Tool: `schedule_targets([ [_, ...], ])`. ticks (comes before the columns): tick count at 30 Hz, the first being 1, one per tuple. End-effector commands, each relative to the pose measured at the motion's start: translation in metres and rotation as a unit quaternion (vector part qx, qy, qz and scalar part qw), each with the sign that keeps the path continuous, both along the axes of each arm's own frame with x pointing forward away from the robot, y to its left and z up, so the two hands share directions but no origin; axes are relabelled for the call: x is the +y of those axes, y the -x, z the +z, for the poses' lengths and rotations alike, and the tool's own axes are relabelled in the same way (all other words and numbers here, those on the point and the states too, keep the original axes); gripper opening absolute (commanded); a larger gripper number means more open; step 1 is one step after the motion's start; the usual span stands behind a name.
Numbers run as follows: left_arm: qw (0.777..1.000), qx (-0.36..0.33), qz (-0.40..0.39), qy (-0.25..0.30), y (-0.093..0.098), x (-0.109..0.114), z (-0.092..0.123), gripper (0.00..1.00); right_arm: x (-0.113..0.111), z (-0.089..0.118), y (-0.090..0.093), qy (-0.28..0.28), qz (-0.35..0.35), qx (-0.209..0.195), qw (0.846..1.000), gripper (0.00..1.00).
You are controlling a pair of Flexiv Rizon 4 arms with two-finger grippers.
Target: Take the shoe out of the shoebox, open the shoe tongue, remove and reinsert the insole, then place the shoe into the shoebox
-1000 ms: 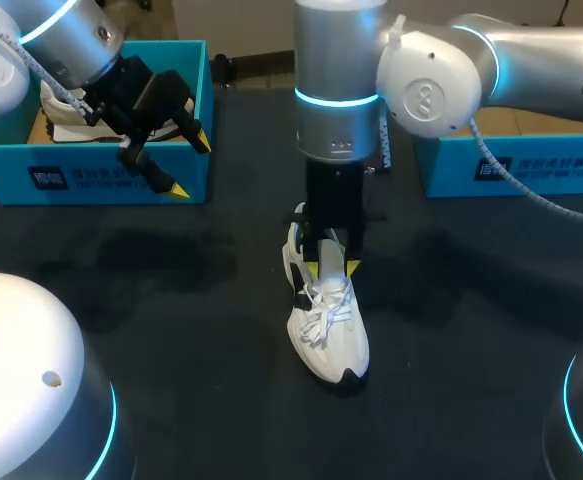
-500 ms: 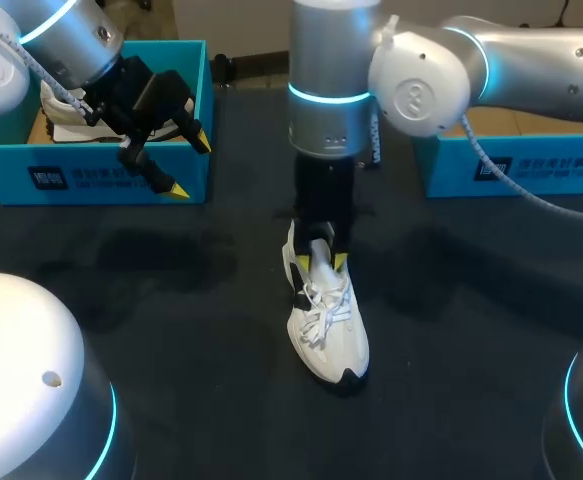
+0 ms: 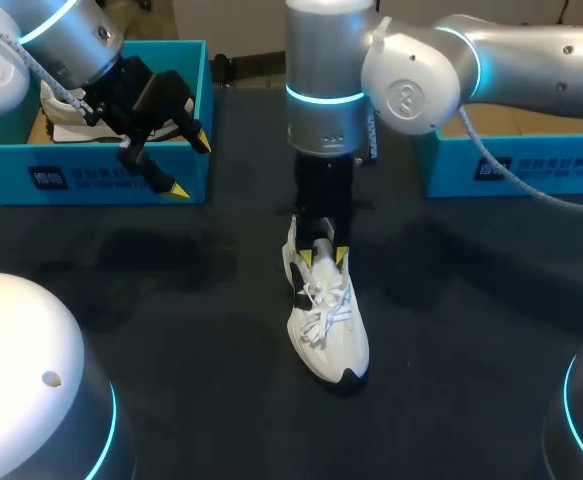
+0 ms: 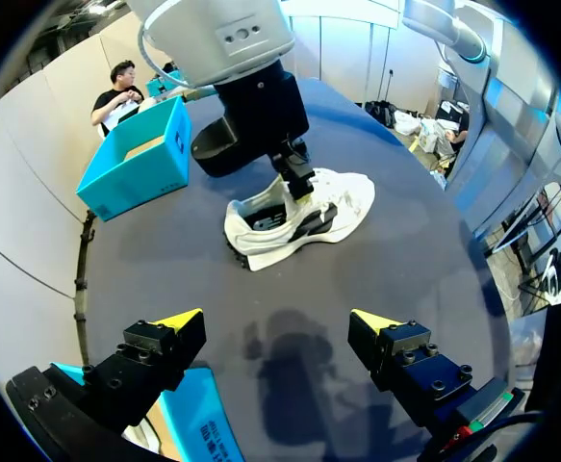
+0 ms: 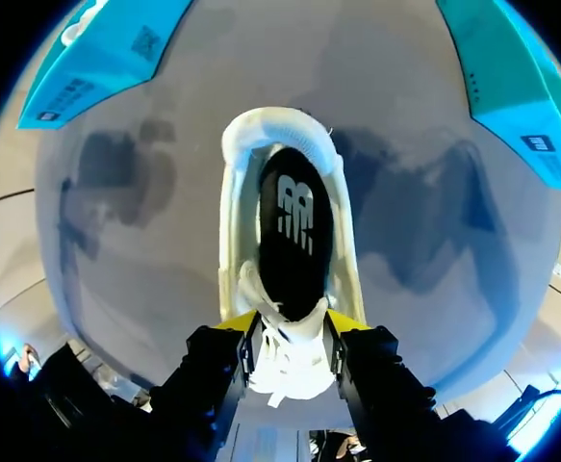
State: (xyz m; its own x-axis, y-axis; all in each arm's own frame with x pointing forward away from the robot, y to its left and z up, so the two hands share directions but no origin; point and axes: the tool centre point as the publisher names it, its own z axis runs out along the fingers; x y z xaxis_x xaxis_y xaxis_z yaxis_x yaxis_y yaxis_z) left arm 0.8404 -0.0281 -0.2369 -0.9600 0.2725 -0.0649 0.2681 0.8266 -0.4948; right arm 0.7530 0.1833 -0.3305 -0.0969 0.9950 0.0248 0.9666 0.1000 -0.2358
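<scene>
1. Pinching the white padded tongue point(image 5: 288, 358) is what your right gripper point(image 5: 290, 322) is doing now. Its yellow tips are sitting narrow, one pressing on each side of the tongue.
2. You are working on a white lace-up sneaker point(image 3: 328, 325) that is standing on its sole on the dark table point(image 3: 171, 300). It is lying out in the open between the turquoise cardboard shoebox point(image 3: 121, 180) and a second turquoise box point(image 3: 511, 170).
3. By my judgement you are opening the tongue. The black insole point(image 5: 294, 236) is showing through the collar and is lying flat inside, not yet taken out.
4. You should be drawing the tongue up and forward toward the toe, slowly. The laces point(image 3: 321, 310) are crossing over it and are likely resisting.
5. Nothing is pinning the sneaker down, so you are risking lifting or tipping it if you are pulling hard. Be watching the heel.
6. Your left gripper point(image 3: 191, 164) is hanging wide and empty at the shoebox's front wall, well apart from the sneaker. Consider bringing it over to steady the heel.
</scene>
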Motion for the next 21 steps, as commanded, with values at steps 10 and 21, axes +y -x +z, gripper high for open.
schedule_targets([
  [10, 1.0, -0.001, 0.0, -0.001, 0.001, 0.0, 0.0, 1.0, 0.006, 0.019, 0.008, 0.024, -0.001, -0.027, 0.999, 0.24],
  [21, 1.0, -0.001, 0.0, -0.001, 0.001, 0.0, 0.0, 1.0, 0.0, -0.009, -0.009, 0.008, 0.005, -0.023, 1.0, 0.17],
])
